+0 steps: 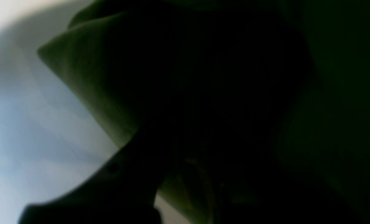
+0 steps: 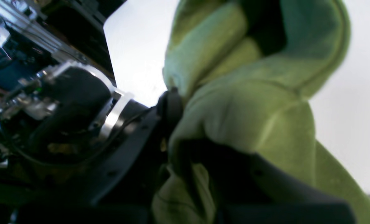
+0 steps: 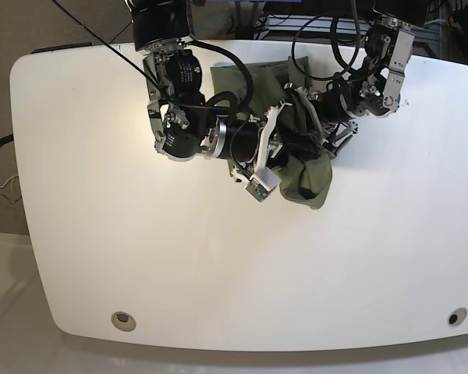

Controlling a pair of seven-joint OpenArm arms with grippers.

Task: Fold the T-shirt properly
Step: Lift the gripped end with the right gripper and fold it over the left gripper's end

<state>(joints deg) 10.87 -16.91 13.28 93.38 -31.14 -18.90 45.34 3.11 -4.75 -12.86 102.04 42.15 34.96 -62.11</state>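
T-shirt (image 3: 304, 175) bunched in a rumpled heap at the far middle of the bench (image 3: 218, 265) — no flat, squared fold visible yet. Right tool (image 2: 185, 137) clamped on the cloth; left tool (image 3: 316, 128) closed, buried in it, grip unclear. Spreading and folding apparently all left.

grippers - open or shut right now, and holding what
left pincer: shut, bunched in the T-shirt; hold not clearly visible
right pincer: shut on the T-shirt
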